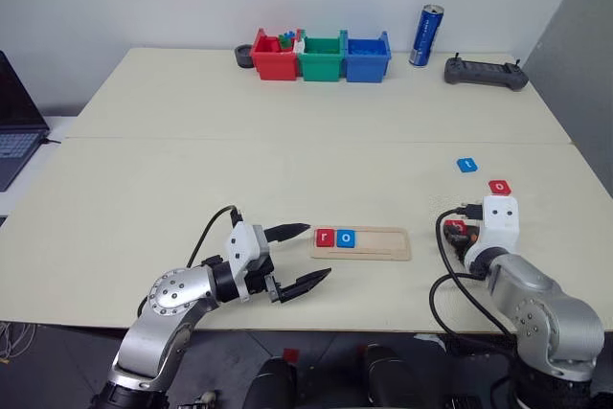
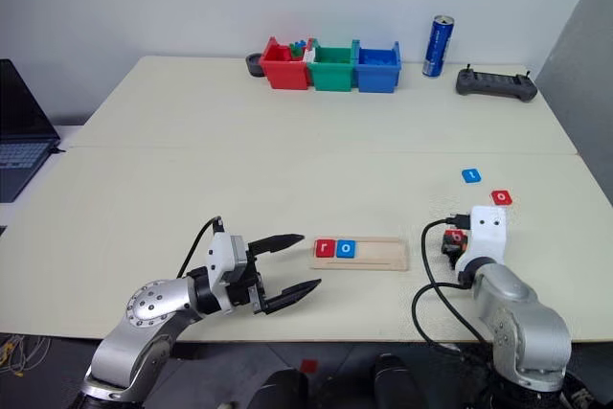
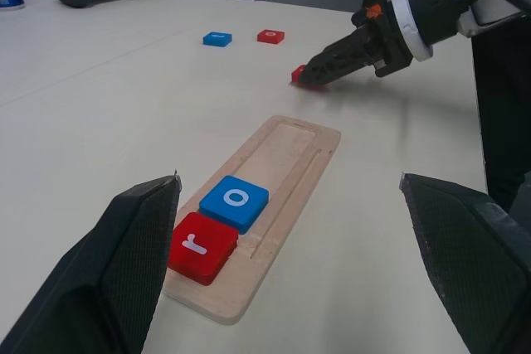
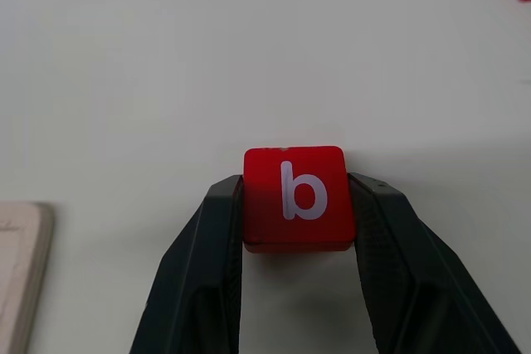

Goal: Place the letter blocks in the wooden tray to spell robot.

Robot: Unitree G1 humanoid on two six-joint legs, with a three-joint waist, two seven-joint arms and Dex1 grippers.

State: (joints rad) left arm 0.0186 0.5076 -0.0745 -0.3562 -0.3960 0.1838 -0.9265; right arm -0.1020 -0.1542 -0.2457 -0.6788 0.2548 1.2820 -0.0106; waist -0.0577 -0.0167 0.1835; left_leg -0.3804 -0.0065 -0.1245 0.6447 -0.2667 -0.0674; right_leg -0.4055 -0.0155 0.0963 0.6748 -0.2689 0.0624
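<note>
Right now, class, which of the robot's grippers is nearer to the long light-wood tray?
Left. The left gripper hovers open just off the long light-wood tray's end; the right gripper, clamping the red b block, sits farther off.

Light wooden tray [image 1: 383, 245] flat on tabletop, red r block [image 1: 325, 237] and blue o block [image 1: 346, 238] at its left end, red b block [image 4: 298, 197] pinched in right hand [image 4: 296, 205], blue block [image 1: 466, 165] and red block [image 1: 499, 187] loose beyond.

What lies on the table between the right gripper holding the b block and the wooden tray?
Nothing: in the left eye view, bare table separates the wooden tray from the right gripper, shut on the red b block.
</note>
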